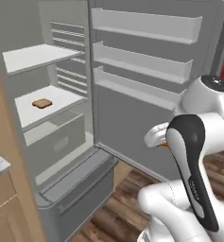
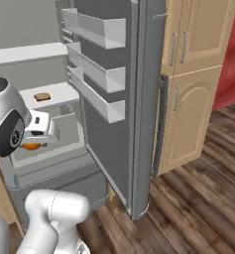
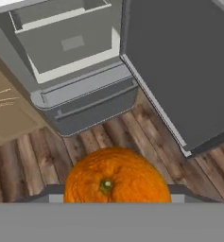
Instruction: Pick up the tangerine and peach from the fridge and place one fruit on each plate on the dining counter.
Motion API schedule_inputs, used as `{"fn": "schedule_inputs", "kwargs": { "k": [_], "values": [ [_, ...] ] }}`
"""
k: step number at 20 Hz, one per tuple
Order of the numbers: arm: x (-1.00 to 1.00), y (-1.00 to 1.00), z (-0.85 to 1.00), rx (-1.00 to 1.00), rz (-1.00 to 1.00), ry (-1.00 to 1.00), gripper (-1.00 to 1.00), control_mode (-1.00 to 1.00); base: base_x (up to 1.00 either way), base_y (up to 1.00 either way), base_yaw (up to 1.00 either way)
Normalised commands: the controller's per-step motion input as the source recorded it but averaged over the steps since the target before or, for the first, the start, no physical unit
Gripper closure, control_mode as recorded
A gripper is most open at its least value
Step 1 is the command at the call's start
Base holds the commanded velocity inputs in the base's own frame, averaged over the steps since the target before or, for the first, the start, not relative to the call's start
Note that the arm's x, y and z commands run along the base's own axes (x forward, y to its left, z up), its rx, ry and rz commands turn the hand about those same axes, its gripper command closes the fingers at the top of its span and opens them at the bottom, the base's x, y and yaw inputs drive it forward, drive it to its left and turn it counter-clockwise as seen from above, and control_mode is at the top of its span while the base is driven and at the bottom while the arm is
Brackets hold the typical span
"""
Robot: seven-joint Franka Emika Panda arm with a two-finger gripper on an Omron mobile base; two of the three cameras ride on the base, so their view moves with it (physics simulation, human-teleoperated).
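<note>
- Here, tangerine (image 3: 117, 176) sits at the bottom of the hand view, plain bright orange, green stem dot facing the camera; wooden floor (image 3: 33, 160) far beneath it.
- Claw (image 2: 33, 144) is clamped on the tangerine, held in the air in front of the open fridge (image 1: 61, 142), clear of the shelves.
- From the right base view an orange sliver shows under the white hand, in front of the pale drawer (image 2: 64, 131).
- Left base view: a trace of orange peeks beside the arm's dark link.
- Fridge door (image 2: 124, 109) stands wide open, three grey racks on its inner face.
- One brown food piece (image 1: 41, 103) lies on the lower white shelf (image 1: 61, 97).
- Tan cupboards (image 2: 193, 79) stand right of the door.
</note>
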Motion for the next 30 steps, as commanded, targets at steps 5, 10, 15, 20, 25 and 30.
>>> {"fn": "schedule_inputs", "kwargs": {
  "k": [5,10,15,20,25,30],
  "values": [
    [0.00,0.00,0.00,0.00,0.00,0.00,1.00,1.00,-0.38,0.00,-0.83],
    [0.00,0.00,0.00,0.00,0.00,0.00,1.00,1.00,0.00,-0.21,-0.88],
    [0.00,0.00,0.00,0.00,0.00,0.00,1.00,1.00,0.00,-0.65,-0.76],
    [0.00,0.00,0.00,0.00,0.00,0.00,1.00,1.00,0.67,-0.78,-0.37],
    [0.00,0.00,0.00,0.00,0.00,0.00,1.00,1.00,1.00,-0.16,0.03],
    [0.00,0.00,0.00,0.00,0.00,0.00,1.00,1.00,1.00,0.00,0.01]
  ]
}}
